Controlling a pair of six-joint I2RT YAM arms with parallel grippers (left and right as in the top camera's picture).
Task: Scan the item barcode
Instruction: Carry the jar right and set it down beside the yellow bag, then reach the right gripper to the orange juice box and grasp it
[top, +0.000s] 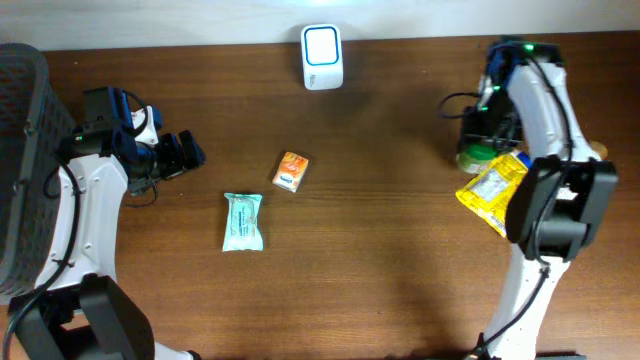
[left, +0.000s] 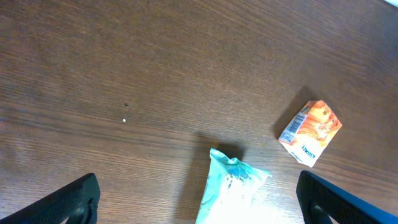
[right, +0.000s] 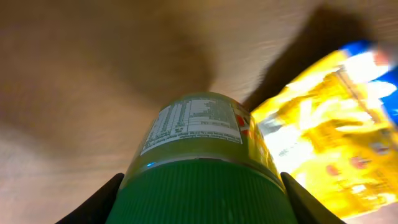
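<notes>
1. Wooden table (top: 400, 280) carries a white scanner (top: 322, 57) at its far edge, with a box (top: 291, 171) and a pack (top: 243, 221) mid-table.
2. Right gripper (right: 199, 199) clamps a green bottle (right: 196, 124) at the table's right side, just beside a yellow bag (right: 323, 124).
3. Left gripper (top: 188, 150) is spread wide and empty, near the pack.

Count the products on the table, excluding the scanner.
4: teal packet and orange box in the middle, yellow bag at the right, green bottle beside it in the right gripper. Others may be hidden there.
</notes>
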